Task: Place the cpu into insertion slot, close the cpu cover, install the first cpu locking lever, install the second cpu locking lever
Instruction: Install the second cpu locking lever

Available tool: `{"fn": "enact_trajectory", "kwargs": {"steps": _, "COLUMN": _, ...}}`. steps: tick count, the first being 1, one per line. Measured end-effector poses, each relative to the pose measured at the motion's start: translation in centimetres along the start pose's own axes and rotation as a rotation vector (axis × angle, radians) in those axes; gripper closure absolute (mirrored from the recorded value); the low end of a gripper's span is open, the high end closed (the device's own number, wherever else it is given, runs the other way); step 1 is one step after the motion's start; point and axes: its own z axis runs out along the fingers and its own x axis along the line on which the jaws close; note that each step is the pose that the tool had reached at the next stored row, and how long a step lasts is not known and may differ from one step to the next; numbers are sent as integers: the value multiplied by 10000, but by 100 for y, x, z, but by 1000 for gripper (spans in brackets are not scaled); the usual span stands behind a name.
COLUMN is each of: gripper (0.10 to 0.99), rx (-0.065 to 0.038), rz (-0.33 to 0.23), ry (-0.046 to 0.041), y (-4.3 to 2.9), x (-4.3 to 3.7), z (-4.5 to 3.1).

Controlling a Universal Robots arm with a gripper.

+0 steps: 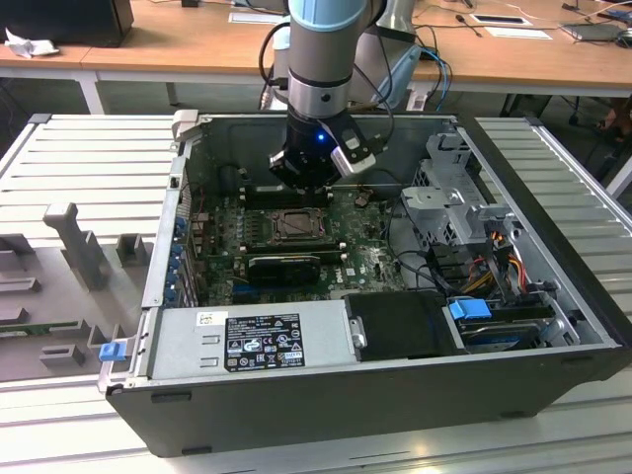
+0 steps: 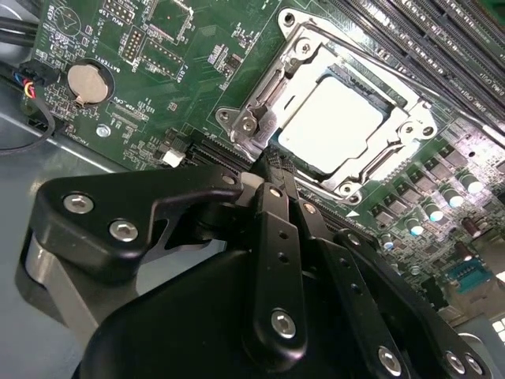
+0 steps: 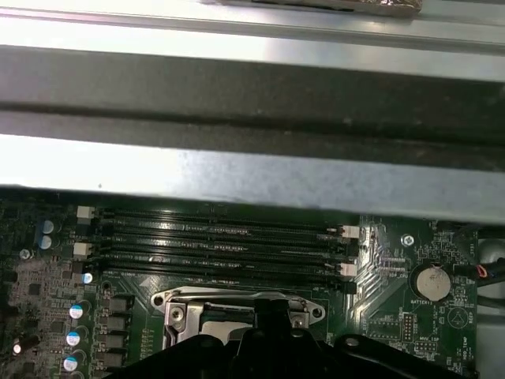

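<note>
An open computer case [image 1: 553, 326] lies on its side on a slatted metal table [image 1: 89, 158], with a green motherboard [image 1: 370, 262] inside. The arm [image 1: 321, 59] reaches down into the case and holds the gripper [image 1: 302, 188] just above the insertion slot [image 1: 296, 227], near the slot's far edge in the exterior view. In the second wrist view the cpu [image 2: 335, 126] sits flat in the slot, its pale metal top showing through the window of the cpu cover [image 2: 398, 130] — the cover lies closed over it. The gripper's fingers [image 2: 276, 178] are pressed together with nothing between them, their tip right at the cover's edge. Long black memory slots [image 3: 221, 245] run beside the socket, and a coin battery [image 2: 85, 83] sits on the board well apart.
</note>
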Motion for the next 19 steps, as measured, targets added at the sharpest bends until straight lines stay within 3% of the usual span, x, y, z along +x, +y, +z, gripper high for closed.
{"fn": "enact_trajectory", "kwargs": {"steps": 19, "gripper": 980, "rx": 17, "rz": 19, "ry": -1, "y": -11, "x": -1, "z": -34}}
